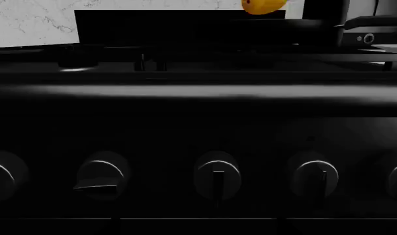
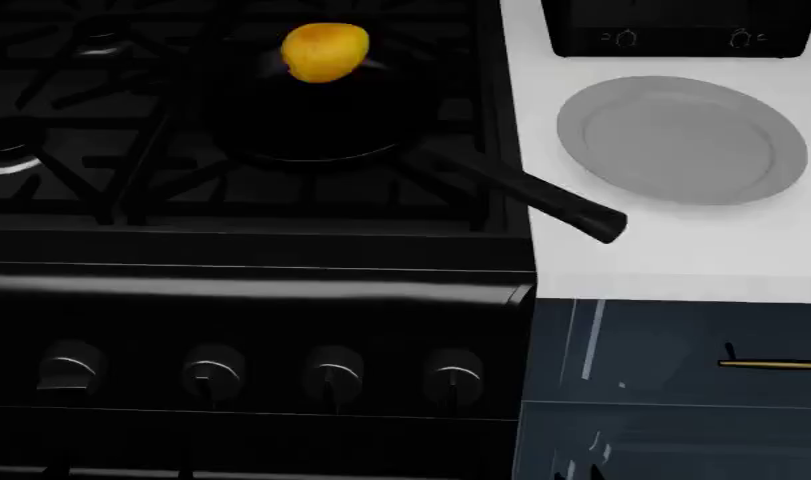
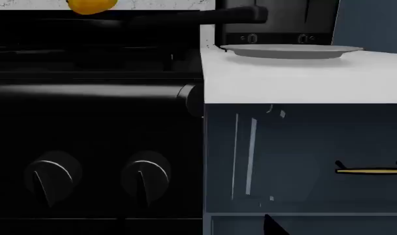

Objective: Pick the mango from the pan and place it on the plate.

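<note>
The mango is yellow-orange and sits in the far part of the black pan on the stove. The pan's long handle points toward the white counter. The mango's lower part also shows in the left wrist view and the right wrist view. The light-grey plate lies empty on the counter right of the pan, seen edge-on in the right wrist view. The dark tips of both grippers just show at the bottom edge of the head view. A dark tip shows low in the right wrist view. The left gripper's dark tips show low in the left wrist view.
The black stove front has a row of knobs facing both wrist cameras. A black appliance stands behind the plate. Blue-grey cabinet fronts with a yellow handle lie below the white counter.
</note>
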{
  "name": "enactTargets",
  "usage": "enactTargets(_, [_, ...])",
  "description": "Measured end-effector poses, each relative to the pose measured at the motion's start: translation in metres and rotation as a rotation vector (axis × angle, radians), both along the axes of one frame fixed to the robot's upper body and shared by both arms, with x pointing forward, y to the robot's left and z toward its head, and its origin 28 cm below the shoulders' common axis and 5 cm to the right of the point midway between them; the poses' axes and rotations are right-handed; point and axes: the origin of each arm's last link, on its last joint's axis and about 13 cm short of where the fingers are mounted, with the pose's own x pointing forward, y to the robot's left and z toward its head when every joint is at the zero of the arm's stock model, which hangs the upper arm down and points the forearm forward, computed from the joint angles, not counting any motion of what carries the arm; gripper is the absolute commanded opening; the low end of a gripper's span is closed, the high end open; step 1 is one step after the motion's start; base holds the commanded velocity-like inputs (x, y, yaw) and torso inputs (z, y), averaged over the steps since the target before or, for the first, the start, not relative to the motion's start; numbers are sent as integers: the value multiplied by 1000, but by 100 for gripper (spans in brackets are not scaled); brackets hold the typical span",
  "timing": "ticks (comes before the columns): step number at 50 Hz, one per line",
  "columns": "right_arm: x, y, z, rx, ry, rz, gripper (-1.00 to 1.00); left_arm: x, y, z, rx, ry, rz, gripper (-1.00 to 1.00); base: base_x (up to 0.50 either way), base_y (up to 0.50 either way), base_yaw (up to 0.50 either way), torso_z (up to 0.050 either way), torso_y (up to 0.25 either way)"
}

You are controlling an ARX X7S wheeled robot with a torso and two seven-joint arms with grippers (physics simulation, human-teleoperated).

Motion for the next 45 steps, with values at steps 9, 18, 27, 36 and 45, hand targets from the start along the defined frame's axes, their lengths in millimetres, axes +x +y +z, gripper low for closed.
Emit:
enactTargets(9, [1, 0, 2, -9, -4, -2, 100, 0, 0, 1, 14, -6, 7, 100, 0, 0, 0, 0, 0])
enactTargets(18, [-3, 1, 3, -8, 5, 1, 100, -5, 2, 2, 24, -13, 17, 100, 0, 0, 0, 0, 0])
enactTargets(27, [-5, 2, 3, -16, 12, 4, 100, -9, 4, 1, 27, -16, 25, 100, 0, 0, 0, 0, 0])
enactTargets(36, [-4, 2, 1, -14, 21, 0, 100, -10, 5, 4, 27, -26, 21, 100, 0, 0, 0, 0, 0])
enactTargets(45, [2, 0, 23, -26, -44, -16, 100, -8, 9, 28, 49, -87, 32, 100, 0, 0, 0, 0, 0])
